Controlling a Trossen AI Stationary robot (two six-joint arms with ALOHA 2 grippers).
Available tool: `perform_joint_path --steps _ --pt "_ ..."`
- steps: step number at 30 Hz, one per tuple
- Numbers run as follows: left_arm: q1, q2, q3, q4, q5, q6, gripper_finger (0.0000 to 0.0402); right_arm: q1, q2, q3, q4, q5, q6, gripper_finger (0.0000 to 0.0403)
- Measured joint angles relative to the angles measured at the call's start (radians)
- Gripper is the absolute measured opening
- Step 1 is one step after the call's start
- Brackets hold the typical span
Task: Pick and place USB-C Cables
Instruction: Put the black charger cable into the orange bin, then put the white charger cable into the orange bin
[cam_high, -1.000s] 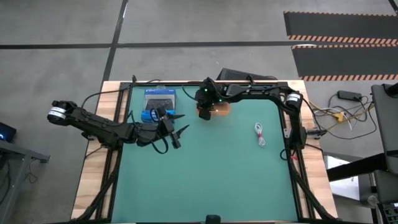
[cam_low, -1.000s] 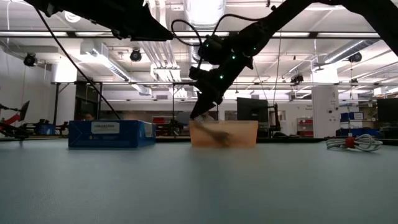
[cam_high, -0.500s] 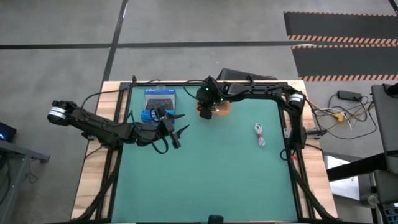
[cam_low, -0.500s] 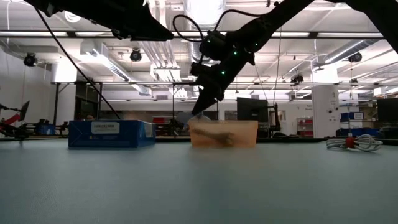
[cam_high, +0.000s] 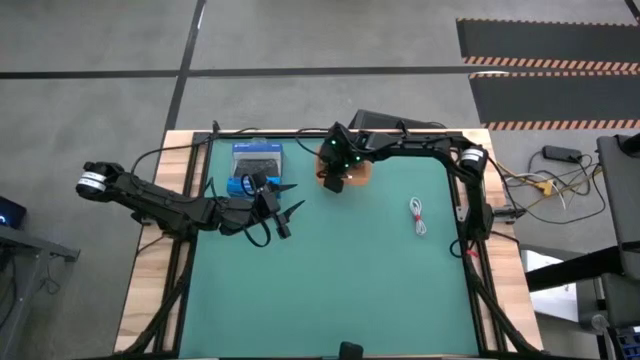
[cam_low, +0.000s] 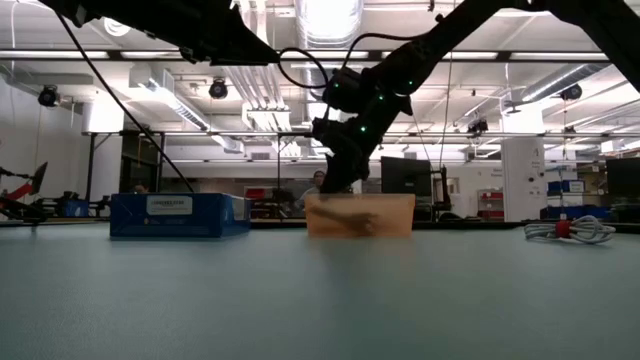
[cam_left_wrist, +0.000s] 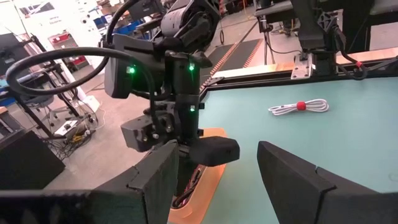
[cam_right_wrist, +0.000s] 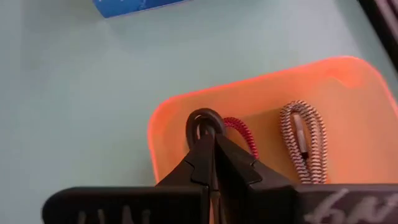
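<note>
Black bundled USB-C cable (cam_right_wrist: 202, 124): its loop is sticking up from between the closed fingertips of the right gripper (cam_right_wrist: 211, 146), which is clamping it above the shallow translucent orange plastic tray (cam_right_wrist: 348, 81). Red-pink braided cable (cam_right_wrist: 242, 134) and grey speckled braided cable (cam_right_wrist: 303, 146) are lying inside the tray, side by side, apart from each other; the red-pink one is sitting just beside the held black loop.

White bundled cable with a red tie (cam_high: 418, 216) is lying alone on the green table mat (cam_high: 350, 290), well apart from the tray, toward the right arm's side.

Right gripper is hanging over the tray (cam_high: 357, 172) near the mat's far edge. Flat blue cardboard box with a dark picture (cam_high: 257, 158) is sitting near the tray on the left arm's side.

Left gripper (cam_high: 288, 200) is hovering just beside the box, fingers spread wide, gripping nothing.
</note>
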Motion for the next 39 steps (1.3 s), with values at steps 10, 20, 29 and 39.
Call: perform_joint_path --steps 10,20,29,39 --pt "0.000 0.000 0.000 0.000 0.000 0.004 0.0203 -0.021 0.000 0.000 0.009 -0.007 0.223 0.0009" --pt "0.000 0.000 0.002 0.000 0.000 0.029 0.0203 -0.020 0.032 0.000 0.016 -0.027 0.315 0.0009" --pt "0.000 0.000 0.002 0.001 0.000 0.031 0.0203 -0.019 0.045 0.001 0.055 -0.025 0.320 0.0009" --pt "0.000 0.000 0.001 0.000 0.000 0.029 0.0203 0.008 -0.105 0.013 -0.049 -0.022 0.245 0.0009"
